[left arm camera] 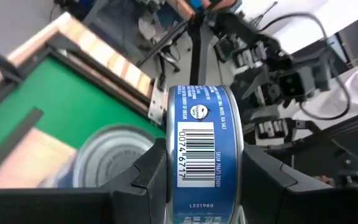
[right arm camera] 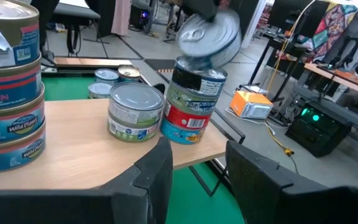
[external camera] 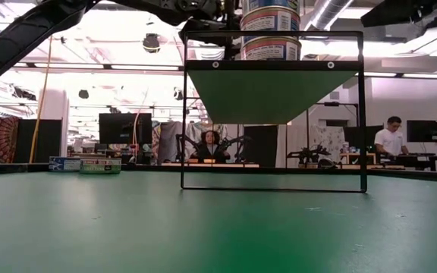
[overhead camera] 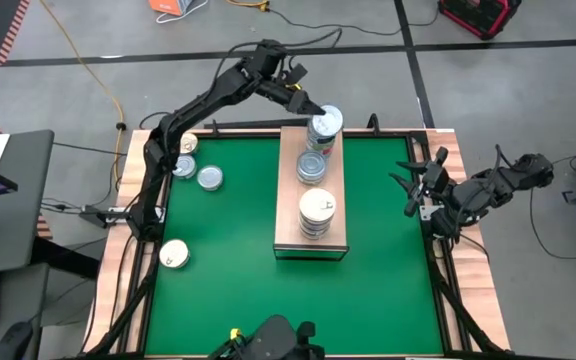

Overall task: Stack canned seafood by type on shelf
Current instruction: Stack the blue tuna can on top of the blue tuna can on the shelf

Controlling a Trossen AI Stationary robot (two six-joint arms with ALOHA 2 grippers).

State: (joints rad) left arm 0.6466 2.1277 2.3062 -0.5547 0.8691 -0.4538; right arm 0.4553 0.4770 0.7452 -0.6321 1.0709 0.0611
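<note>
The light-wood shelf (overhead camera: 311,235) lies mid-mat with three stacks of tins: a white-topped near stack (overhead camera: 318,210), a middle stack (overhead camera: 312,166) and a far stack (right arm camera: 193,109). My left gripper (overhead camera: 311,106) is over the shelf's far end, shut on a blue-labelled tin (left arm camera: 204,155) that is tilted right above the far stack. Whether the tin touches the stack I cannot tell. Several loose tins (overhead camera: 209,178) lie on the green mat at the left. My right gripper (overhead camera: 411,182) waits open and empty at the table's right edge. My left gripper pinches the blue-labelled tin between its two fingers (left arm camera: 146,180), one on each flat end. Its labelled wall with the barcode (left arm camera: 194,152) faces the wrist camera. The fingers slant down from the table's far left. The tin is tipped, its silver top (right arm camera: 209,34) turned toward the right edge.
Loose tins lie on the mat's left part, some at the far left (overhead camera: 185,156) and one at the near left (overhead camera: 174,254). A dark frame stands at the table's far edge (external camera: 271,188). People sit in the room behind the table.
</note>
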